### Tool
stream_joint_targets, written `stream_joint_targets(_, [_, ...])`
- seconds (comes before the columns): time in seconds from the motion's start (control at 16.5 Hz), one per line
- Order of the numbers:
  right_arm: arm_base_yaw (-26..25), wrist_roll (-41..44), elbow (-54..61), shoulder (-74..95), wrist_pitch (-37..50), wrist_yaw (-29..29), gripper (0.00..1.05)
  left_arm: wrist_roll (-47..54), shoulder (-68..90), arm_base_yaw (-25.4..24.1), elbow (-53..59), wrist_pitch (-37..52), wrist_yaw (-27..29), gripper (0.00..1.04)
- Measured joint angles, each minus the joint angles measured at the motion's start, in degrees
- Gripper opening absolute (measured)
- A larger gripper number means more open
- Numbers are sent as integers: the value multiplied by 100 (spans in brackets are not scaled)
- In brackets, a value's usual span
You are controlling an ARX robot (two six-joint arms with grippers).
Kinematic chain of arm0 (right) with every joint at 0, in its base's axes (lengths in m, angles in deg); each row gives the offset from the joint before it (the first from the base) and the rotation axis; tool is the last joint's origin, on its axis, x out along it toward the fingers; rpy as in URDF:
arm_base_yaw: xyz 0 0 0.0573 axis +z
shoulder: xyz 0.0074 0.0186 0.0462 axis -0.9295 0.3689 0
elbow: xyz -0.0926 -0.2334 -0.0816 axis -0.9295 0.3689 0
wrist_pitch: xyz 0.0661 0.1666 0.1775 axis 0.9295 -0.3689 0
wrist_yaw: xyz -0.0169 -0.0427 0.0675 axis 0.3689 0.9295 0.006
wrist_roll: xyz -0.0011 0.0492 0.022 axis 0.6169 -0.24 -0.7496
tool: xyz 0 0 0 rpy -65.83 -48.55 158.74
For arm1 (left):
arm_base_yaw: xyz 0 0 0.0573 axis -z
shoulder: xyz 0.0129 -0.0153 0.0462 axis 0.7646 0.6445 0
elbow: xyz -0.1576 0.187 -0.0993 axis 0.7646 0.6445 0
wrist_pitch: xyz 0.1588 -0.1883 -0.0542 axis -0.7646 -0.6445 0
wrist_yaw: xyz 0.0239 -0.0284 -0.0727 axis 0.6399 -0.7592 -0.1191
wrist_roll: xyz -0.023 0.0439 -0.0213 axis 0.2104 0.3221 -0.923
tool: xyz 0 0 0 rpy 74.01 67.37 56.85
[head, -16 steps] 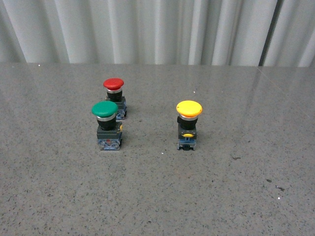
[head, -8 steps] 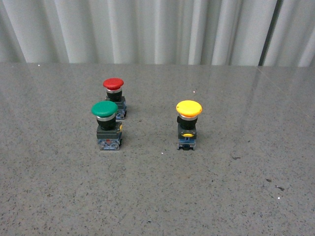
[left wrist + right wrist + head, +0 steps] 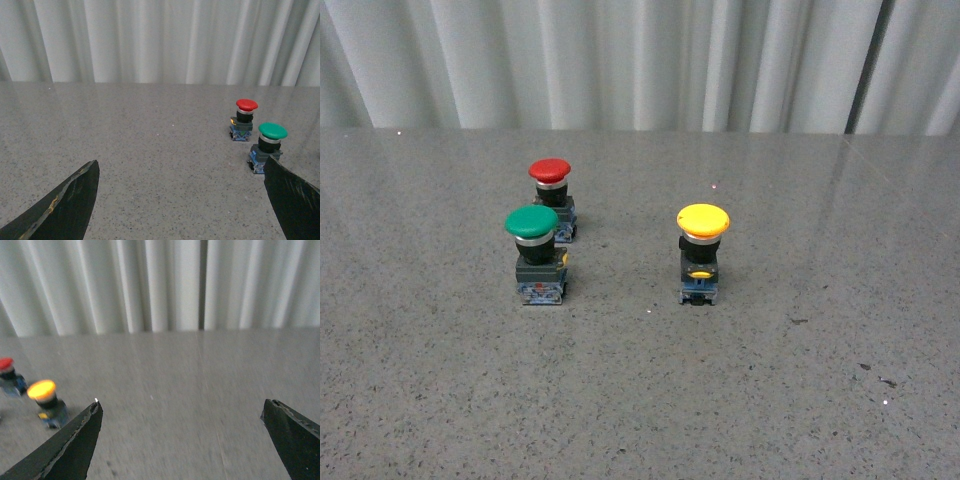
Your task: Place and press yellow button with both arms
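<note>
Left claw [image 3: 181, 161] spread wide, nothing between fingers, above counter [image 3: 140, 125]. Green button [image 3: 270, 140] just past one fingertip; red button [image 3: 245, 115] farther out.

I seem to work in a robotics lab test bay: grey speckled stone-look tabletop [image 3: 440, 400], pale pleated curtain backdrop [image 3: 620, 60], and (industrial control parts) a red-capped push-button [image 3: 550, 171], a green-capped push-button [image 3: 532, 223], a yellow-capped push-button [image 3: 704, 220].

Yellow button [image 3: 702, 255]: stands alone, bare tabletop [image 3: 800, 400] on every side; broad lane to its left.
Green button [image 3: 534, 256] and red button [image 3: 552, 198]: left of that lane, near each other; the gap between them seems narrow, since the front view overlaps them.
Pleated curtain [image 3: 620, 60]: well behind.
</note>
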Motion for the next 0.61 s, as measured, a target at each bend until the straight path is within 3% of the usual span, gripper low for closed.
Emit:
stream_joint_targets(0.18, [713,203,-1443,2935,2326,-76,98,-2,0,0,0,-2,0,98])
stream_joint_targets(0.24, [916,234,-1875,3884,2653,-101,98,-2,0,0,0,-2,0,98])
stream_joint_targets(0.55, [1860,236,-3451,6894,2855,-140,97,-2,0,0,0,-2,0,98])
stream_joint_targets(0.61, [2006,247,-3552,7222,2835,-138,85,0,0,0,0,-2,0,98])
